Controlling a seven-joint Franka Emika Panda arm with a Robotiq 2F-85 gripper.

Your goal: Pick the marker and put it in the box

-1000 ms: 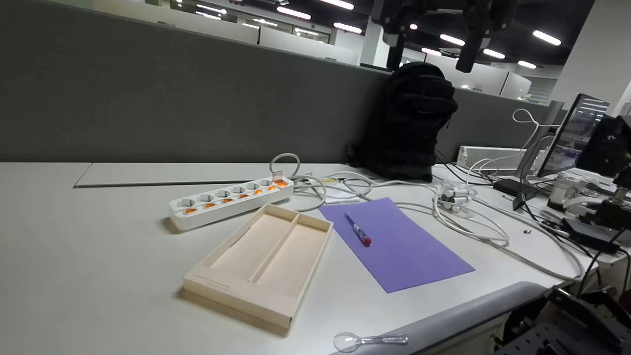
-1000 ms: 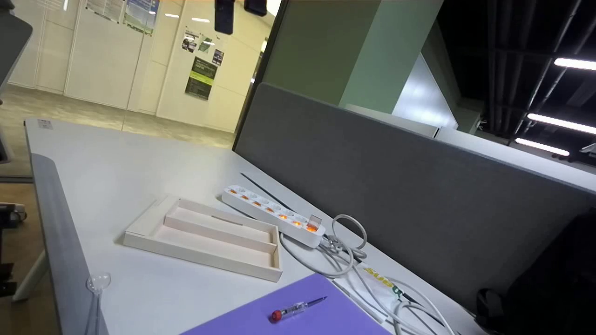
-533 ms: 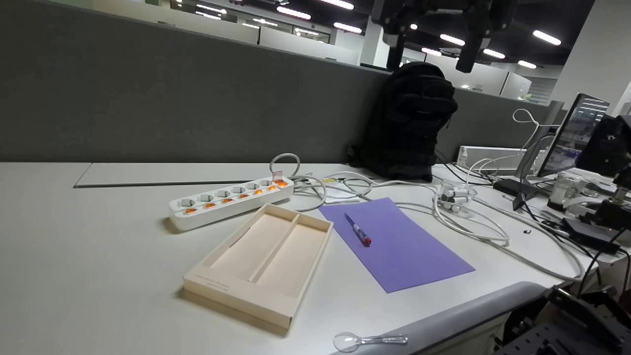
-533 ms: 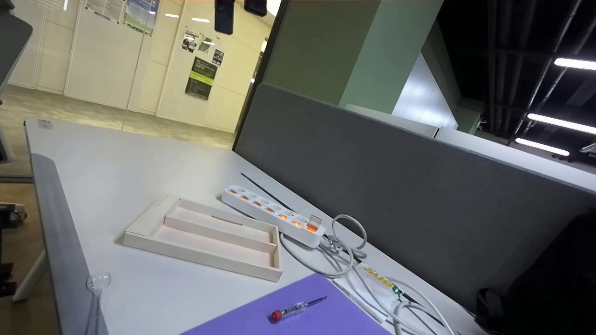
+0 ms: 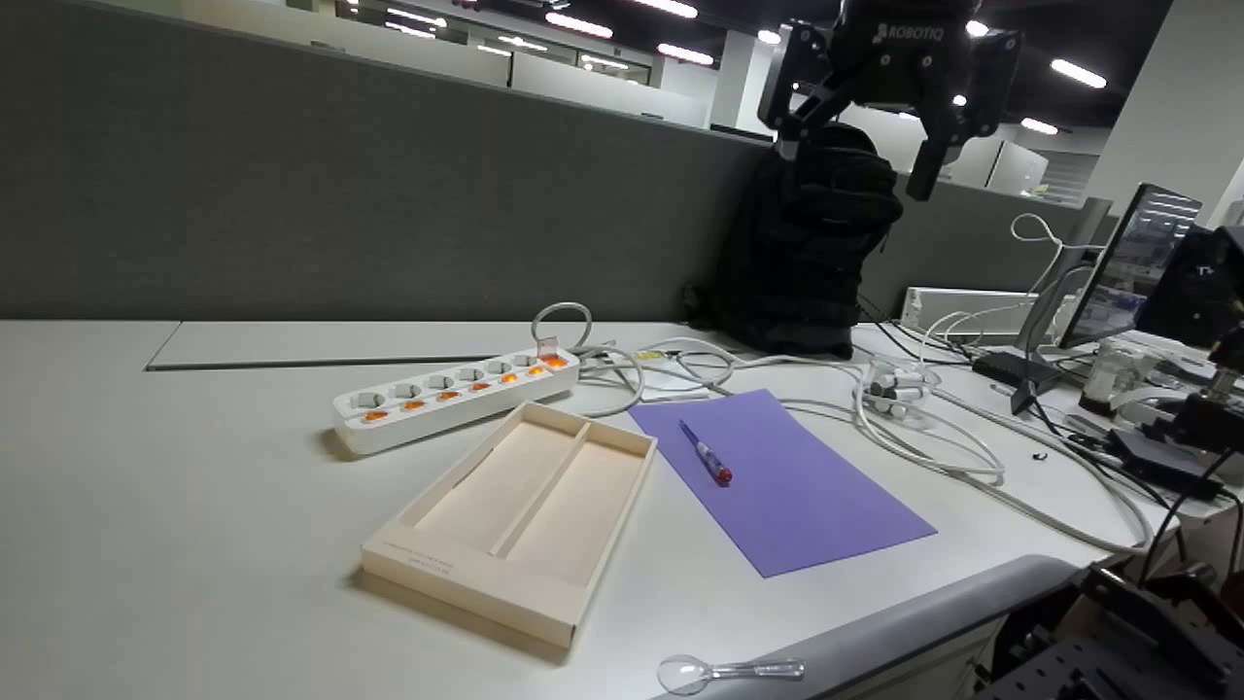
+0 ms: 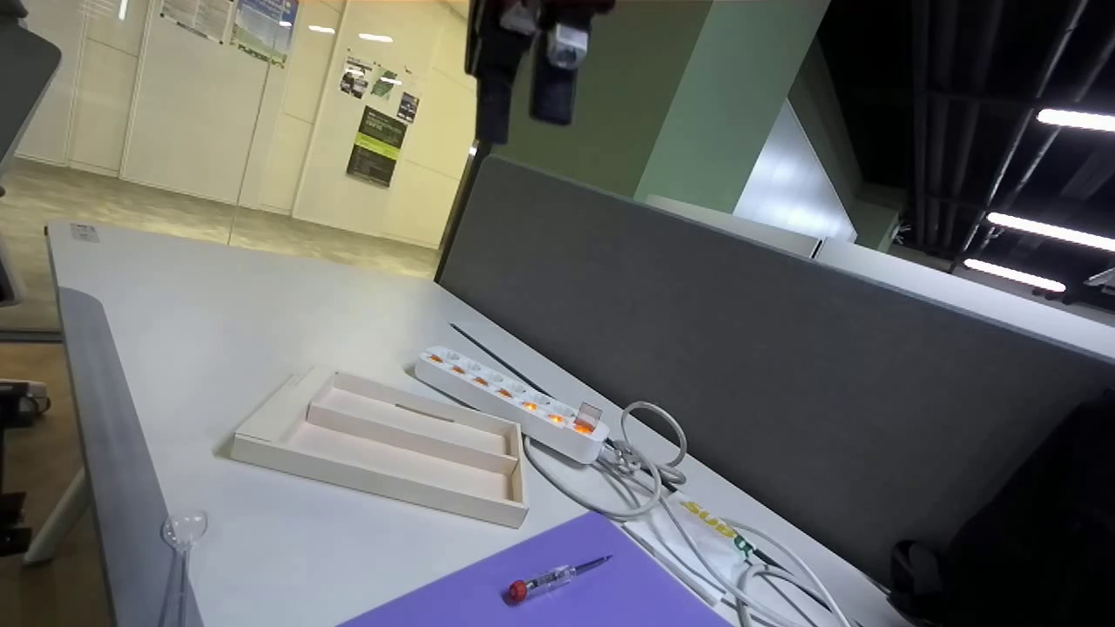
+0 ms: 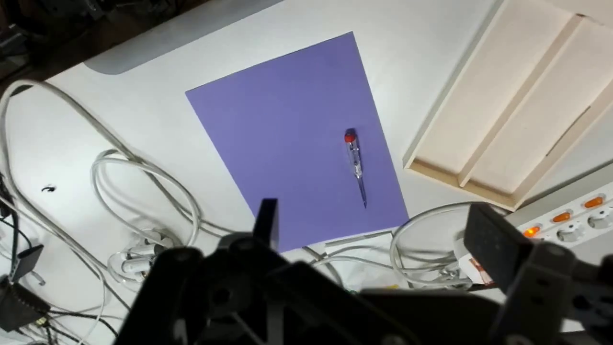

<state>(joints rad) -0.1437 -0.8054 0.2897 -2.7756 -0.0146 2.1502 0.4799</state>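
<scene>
We have the marker flat on the purple sheet, near the edge facing the box; looks more like a small clear-handled screwdriver with a red cap. Box is on the surface, just beside the sheet, not touching it as far as we can see.

Pincer hangs well above the surface, jaws spread wide, nothing held. In the wrist view we see the marker ahead of the jaw tips, roughly centred in their span, thin end toward the pincer, red cap away. Long axis runs about square to the closing line, so we judge little turn is needed: mostly down, plus a shift toward the handle.

Hard to see: pincer's upper part is cut off in both exterior views; in an exterior view one jaw melts into the black backpack. Box is cut off in the wrist view, sheet in an exterior view. Marker shows whole in all three.
</scene>
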